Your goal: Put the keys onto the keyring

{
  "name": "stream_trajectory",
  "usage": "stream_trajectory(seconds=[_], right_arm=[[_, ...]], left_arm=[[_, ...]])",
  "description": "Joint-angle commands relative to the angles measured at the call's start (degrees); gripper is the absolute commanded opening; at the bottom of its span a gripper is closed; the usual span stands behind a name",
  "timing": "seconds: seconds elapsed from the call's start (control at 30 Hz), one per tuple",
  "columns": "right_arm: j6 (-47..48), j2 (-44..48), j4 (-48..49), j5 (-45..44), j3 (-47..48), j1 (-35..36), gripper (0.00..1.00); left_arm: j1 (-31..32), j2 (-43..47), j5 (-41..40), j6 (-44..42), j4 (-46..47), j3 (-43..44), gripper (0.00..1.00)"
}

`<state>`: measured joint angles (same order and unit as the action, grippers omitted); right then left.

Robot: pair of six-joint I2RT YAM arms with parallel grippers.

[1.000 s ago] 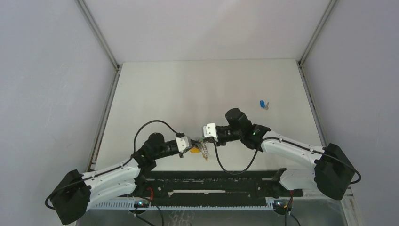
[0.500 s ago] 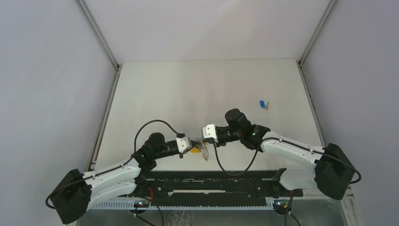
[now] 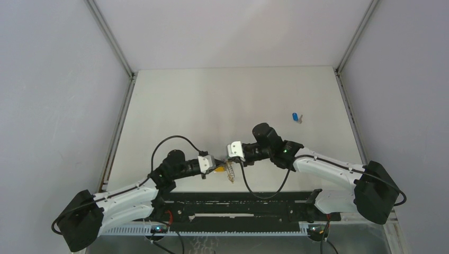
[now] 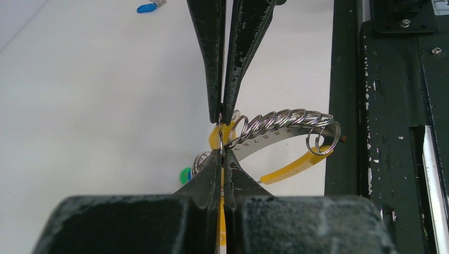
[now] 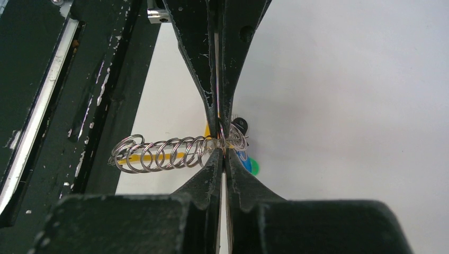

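Left pincer (image 4: 222, 154): fingers pressed shut, with a thin wire ring of the keyring clamped between them. Right pincer (image 5: 222, 153): also closed, its tips meeting the left's and nipping the end loop of the silver keyring of linked wire rings (image 4: 280, 121). Both forearms are low and near-horizontal, wrists facing each other over the near edge of the white desk (image 3: 212, 106). The keyring trails from the meeting tips toward the black base rail (image 3: 238, 203), with a long yellow key (image 4: 288, 168) and a green cap (image 4: 185, 174) beneath it. The small blue capped key (image 3: 295, 117) lies well apart on the desk, far right.
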<state>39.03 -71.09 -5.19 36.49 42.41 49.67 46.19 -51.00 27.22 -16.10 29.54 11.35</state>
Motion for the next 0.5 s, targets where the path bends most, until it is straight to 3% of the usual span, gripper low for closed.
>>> stream_trajectory(seconds=[0.0, 0.47], right_arm=[[0.66, -0.22, 2.34, 2.33, 0.57, 1.02, 0.00], [0.24, -0.98, 3.90, 2.45, 0.59, 1.80, 0.00]], left_arm=[[0.48, 0.77, 3.27, 0.21, 7.62, -0.94, 0.00], [0.48, 0.94, 2.99, 1.81, 10.60, -1.68, 0.00]])
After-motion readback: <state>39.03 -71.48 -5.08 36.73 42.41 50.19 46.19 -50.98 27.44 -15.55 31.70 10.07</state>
